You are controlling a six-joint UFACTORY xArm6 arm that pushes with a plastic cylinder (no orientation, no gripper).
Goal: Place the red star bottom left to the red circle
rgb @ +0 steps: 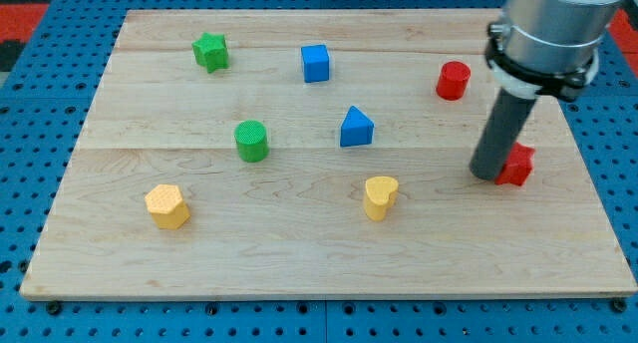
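Note:
The red circle (453, 80) stands near the view's top right of the wooden board (299, 253). The red star (517, 166) lies below and to the right of it, partly hidden by the rod. My tip (487, 173) rests on the board touching the star's left side, below and slightly right of the red circle.
A green star (210, 52) and a blue cube (315, 63) sit near the top. A green cylinder (251, 141) and a blue triangle (355, 128) are in the middle. A yellow hexagon (166, 205) and a yellow heart (380, 196) lie lower. The board's right edge is close to the star.

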